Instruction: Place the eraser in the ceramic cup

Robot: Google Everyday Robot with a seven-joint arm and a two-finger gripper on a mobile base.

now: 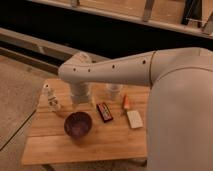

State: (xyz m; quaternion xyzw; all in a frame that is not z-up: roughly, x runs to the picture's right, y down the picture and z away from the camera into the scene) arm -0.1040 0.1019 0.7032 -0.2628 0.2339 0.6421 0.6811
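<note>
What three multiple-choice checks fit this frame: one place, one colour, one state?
1. Where is the eraser relative to the ceramic cup?
A. Inside it
B. On the table, in front of it
C. Balanced on its rim

2. What colour is the bowl?
A. Dark purple
B. Green
C. Yellow

3. Where is the end effector?
A. Clamped on the eraser
B. Resting inside the bowl
C. Hanging behind the bowl, left of the ceramic cup, apart from the eraser

Key:
1 B: the eraser lies flat on the wood, nearer the camera than the ceramic cup.
2 A: the bowl's inside reads purple.
3 C: the eraser lies on the table to the end effector's right, untouched.
</note>
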